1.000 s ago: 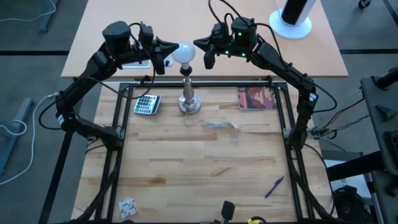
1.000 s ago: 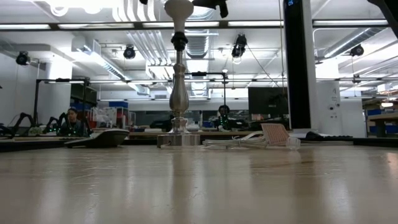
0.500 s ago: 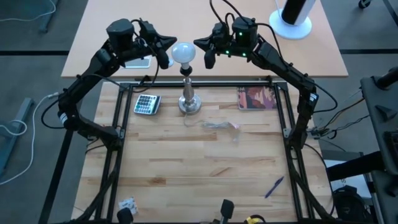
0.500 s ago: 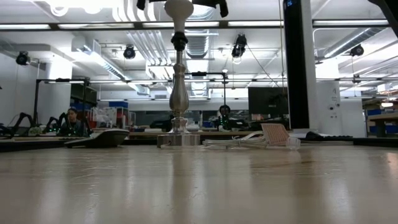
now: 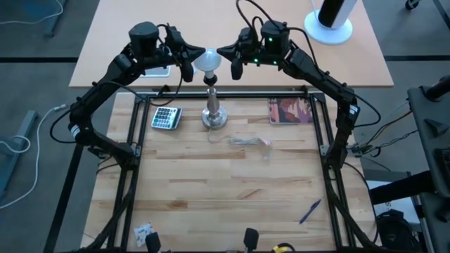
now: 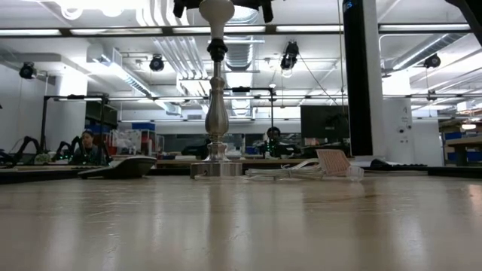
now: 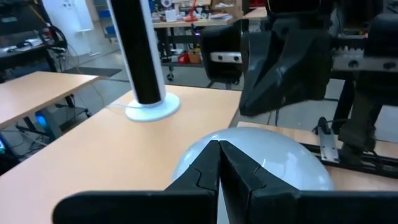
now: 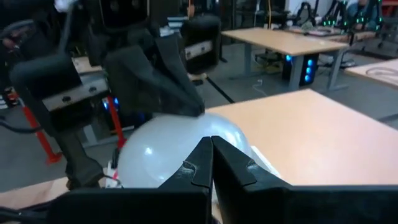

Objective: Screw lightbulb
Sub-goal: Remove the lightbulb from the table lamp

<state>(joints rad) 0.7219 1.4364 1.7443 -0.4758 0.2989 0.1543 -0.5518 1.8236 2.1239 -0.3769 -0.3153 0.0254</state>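
Observation:
The white lightbulb (image 5: 207,62) stands upright with its base in the black socket (image 6: 217,49) on top of the silver stand (image 5: 213,112), at the table's far middle. My left gripper (image 5: 197,55) is shut, held level, with its tips at the bulb's left side. My right gripper (image 5: 220,53) is also shut and level, its tips at the bulb's right side. Each wrist view shows its own closed fingertips against the white dome, with the other arm's gripper behind it. My left gripper touches the globe's left side (image 7: 205,155) with the tips of its shut fingers, coming level from the table's left. The bulb stays upright in the socket. My right gripper touches the globe's right side (image 8: 186,149) with its shut fingertips, coming level from the table's right.
A calculator (image 5: 166,117) lies left of the stand and a reddish booklet (image 5: 290,110) right of it. A clear bag with a cord (image 5: 247,141) lies nearer, and a blue pen (image 5: 310,211) at the near right. A white cylinder on a round base (image 5: 330,17) stands on the far table.
My left gripper has moved toward the table's right, closing the gap to the bulb's left side, and has rolled a little about its own line. The bulb and stand have stayed where they were.

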